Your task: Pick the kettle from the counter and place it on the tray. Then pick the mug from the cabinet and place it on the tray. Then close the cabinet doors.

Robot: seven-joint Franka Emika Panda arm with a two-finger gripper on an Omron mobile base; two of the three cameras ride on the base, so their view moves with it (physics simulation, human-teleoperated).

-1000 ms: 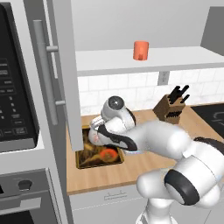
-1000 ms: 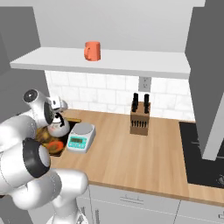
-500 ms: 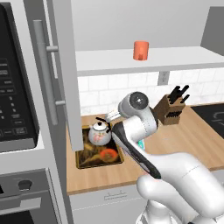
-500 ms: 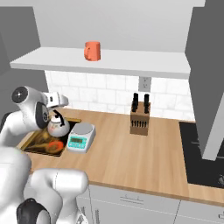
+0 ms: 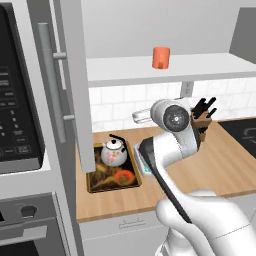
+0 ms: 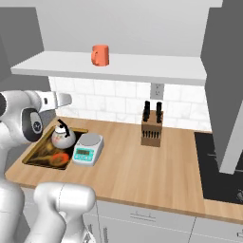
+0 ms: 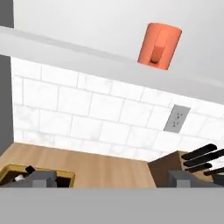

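Kettle [image 5: 114,152] sits on the tray [image 5: 95,182]; mug [image 5: 161,57] stands on the cabinet shelf [image 5: 200,67]; jaws released, holding nothing.

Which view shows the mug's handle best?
Hand view: the mug faces the camera on the cabinet shelf, handle clearly visible at front. Both base views show it smaller, handle hard to make out in the left one.
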